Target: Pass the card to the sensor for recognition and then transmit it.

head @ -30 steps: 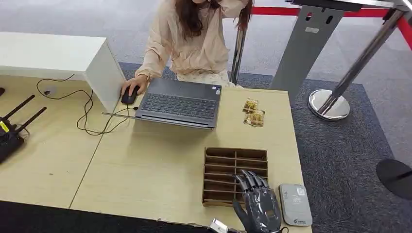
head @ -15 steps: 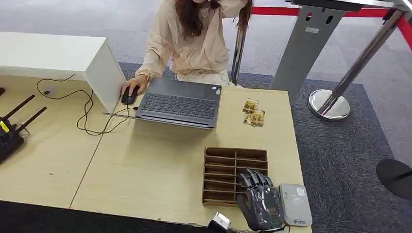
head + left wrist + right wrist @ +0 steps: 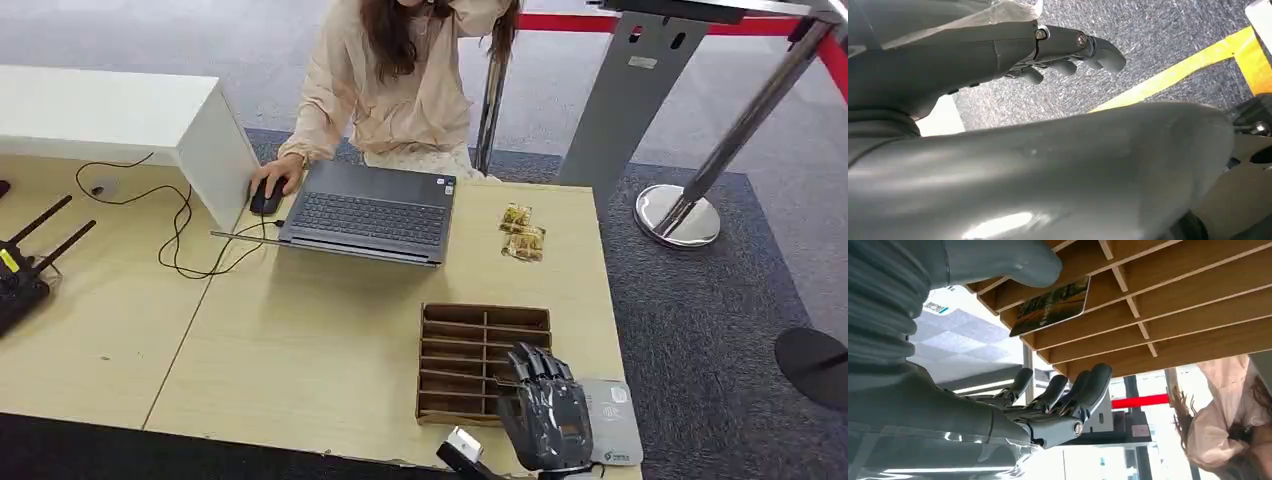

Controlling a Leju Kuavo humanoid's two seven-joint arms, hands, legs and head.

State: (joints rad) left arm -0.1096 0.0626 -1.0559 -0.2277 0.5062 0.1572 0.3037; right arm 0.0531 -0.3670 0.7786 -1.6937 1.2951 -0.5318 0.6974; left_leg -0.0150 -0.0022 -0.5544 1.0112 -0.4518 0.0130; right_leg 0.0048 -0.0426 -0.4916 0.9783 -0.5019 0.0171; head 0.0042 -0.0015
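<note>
Fingers of the right hand are spread and gently curled, gripping nothing; in the head view the hand hovers at the lower right of the frame, over the near right corner of the slotted wooden tray and the left edge of the grey sensor. The card shows in the right wrist view, upper centre, lying in a tray slot with one corner past the divider, apart from the thumb. The left hand hangs over grey carpet, fingers loosely bent and holding nothing. Further up the surface sit two wrapped snacks and an open laptop. A person at top centre rests a hand on a mouse.
</note>
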